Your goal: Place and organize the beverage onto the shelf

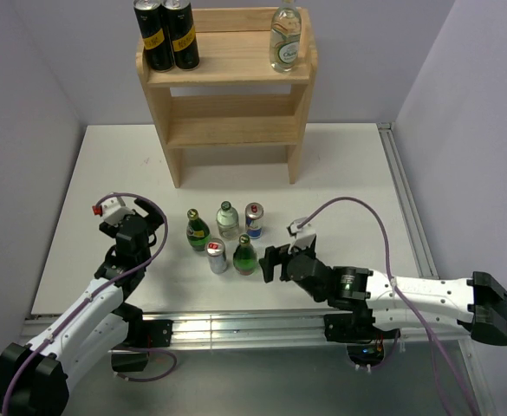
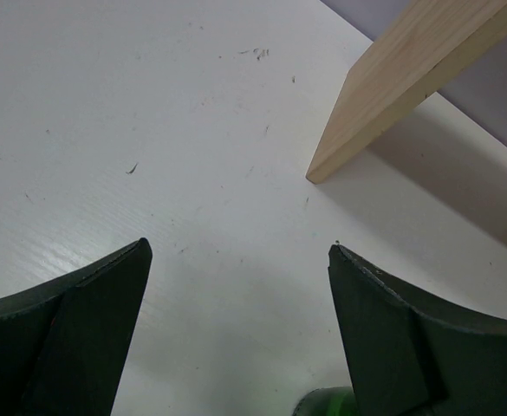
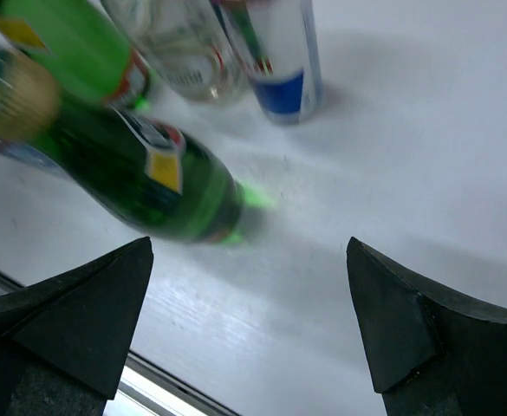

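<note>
The pale wood shelf [image 1: 227,117] stands at the back; its foot shows in the left wrist view [image 2: 383,95]. On its top tier stand two black cans [image 1: 166,35] and a clear bottle [image 1: 285,39]. On the table stand two green bottles [image 1: 198,230] [image 1: 245,256], a clear bottle [image 1: 227,220], a blue-and-silver can [image 1: 253,220] and a silver can [image 1: 217,256]. My left gripper [image 1: 153,227] [image 2: 240,251] is open and empty, left of the group. My right gripper [image 1: 269,262] [image 3: 249,247] is open and empty, just right of the near green bottle [image 3: 140,178].
The table's metal rail [image 1: 236,325] runs along the near edge, and a rail [image 1: 405,199] runs down the right side. The shelf's two lower tiers [image 1: 231,130] hold nothing that shows.
</note>
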Tool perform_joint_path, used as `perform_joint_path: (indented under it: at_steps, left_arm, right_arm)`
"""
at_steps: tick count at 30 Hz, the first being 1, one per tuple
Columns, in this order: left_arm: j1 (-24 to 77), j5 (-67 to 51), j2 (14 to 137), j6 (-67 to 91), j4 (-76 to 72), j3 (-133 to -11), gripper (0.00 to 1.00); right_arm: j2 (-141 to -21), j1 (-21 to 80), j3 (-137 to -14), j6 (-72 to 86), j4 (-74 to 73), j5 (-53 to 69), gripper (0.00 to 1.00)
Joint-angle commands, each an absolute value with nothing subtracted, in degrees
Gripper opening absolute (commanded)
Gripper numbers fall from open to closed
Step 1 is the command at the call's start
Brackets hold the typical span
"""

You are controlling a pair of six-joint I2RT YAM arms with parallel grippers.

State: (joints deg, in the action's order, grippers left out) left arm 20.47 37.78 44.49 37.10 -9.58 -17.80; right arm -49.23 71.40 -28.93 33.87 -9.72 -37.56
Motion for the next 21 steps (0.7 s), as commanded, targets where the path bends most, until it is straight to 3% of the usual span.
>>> perform_joint_path:
  at_steps: [1,11,21]
  left_arm:
    - [20.57,37.71,44.65,37.00,-10.28,-20.13,0.90]
    - [20.65,37.53,45.35,37.00,-10.20,-20.39,0.89]
    - [20.65,37.00,45.35,37.09,-10.46,-20.22,0.89]
  right_arm:
    - [-48.95,72.07,-23.57,42.88,-0.90,-33.58,1.00]
    - [-58.97,72.33,-21.18,42.89,12.11,-28.83,1.00]
    - [-69.07,73.74,-19.60,38.60,26.88,-31.55,1.00]
